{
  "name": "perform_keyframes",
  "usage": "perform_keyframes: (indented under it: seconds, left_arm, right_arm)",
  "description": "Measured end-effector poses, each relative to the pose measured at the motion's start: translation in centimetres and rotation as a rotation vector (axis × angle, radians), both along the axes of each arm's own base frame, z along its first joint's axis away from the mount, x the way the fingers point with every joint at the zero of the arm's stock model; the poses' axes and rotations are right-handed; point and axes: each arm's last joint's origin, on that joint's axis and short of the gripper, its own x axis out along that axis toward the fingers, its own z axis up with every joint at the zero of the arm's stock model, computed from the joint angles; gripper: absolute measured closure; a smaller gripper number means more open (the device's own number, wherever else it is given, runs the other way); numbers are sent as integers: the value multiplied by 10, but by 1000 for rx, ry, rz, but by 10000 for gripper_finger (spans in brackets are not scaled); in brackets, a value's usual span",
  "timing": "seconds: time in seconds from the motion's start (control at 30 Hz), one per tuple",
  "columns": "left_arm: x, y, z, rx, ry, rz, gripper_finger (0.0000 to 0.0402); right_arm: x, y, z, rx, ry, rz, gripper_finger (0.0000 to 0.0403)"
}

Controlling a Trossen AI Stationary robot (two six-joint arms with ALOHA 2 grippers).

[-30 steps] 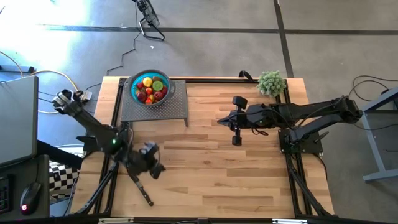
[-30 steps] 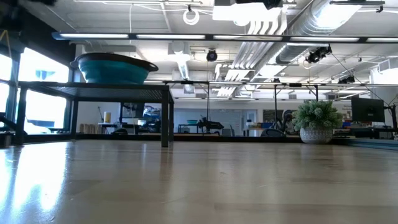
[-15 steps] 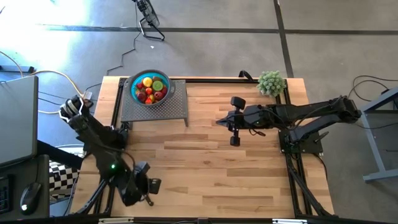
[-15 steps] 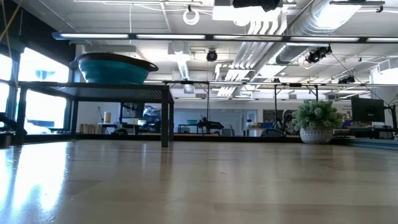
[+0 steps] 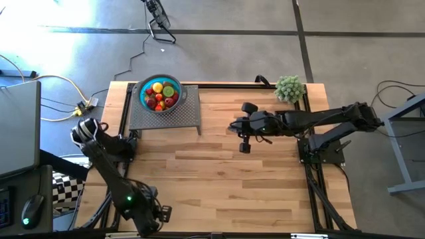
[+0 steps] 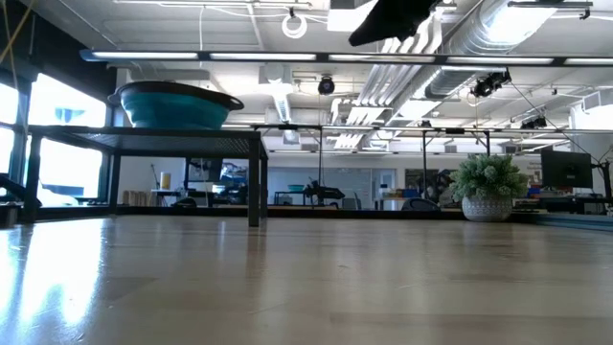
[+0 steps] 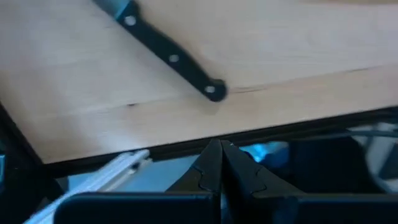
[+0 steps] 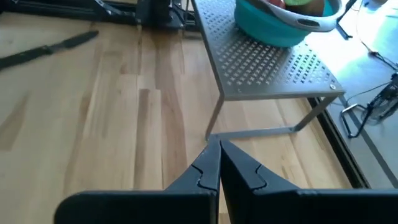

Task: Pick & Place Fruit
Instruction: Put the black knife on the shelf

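**Desk:** Where does your fruit sit, and which arm is nearer?

**Floor:** Your small toy fruits [image 5: 160, 93], red, yellow, orange and lime green, are heaped in the round teal plastic bowl [image 5: 145, 87]. That bowl stands on the grey perforated metal stand [image 5: 163, 115] at the far left corner of the pale wooden table [image 5: 226, 186]. None of the fruit lies on the tabletop itself. Your right gripper [image 5: 231, 127] hangs above the middle of the table with its two dark fingers [image 8: 208, 165] pressed together and nothing between them. From there the bowl lies ahead and off toward the left arm's side, raised on the stand, so I judge the right arm to be the nearer one.

**Desk:** And your left arm?

**Floor:** Your left gripper [image 7: 221, 163] is folded down past the near left edge of the table, fingers likewise closed and empty. It faces a black-handled kitchen knife [image 7: 168, 55] that lies flat near that edge, handle end toward the gripper. The knife is no part of your job.

**Desk:** Anything in the way?

**Floor:** The fuzzy pale green plant ball [image 5: 289, 87] sits at the far right corner, well apart from the bowl. The fruit is round, so no long axis matters. You will likely need to open the right fingers and come down over the bowl's rim from above.
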Motion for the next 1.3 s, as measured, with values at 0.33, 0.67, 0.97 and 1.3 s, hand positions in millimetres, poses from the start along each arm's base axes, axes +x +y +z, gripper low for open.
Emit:
perform_keyframes:
  seconds: [0.33,0.67,0.97,1.3]
  left_arm:
    - [3,-11,-24,20,90,-98,402]
    - [5,-11,-24,56,9,-252,402]
    - [2,-10,-26,23,102,-137,355]
    - [0,-6,-28,77,113,-74,197]
  right_arm:
    - [0,2,0,41,5,67,401]
    - [-1,2,0,38,5,62,401]
    - [-1,2,0,38,4,62,401]
    - [-3,2,-3,40,42,59,401]
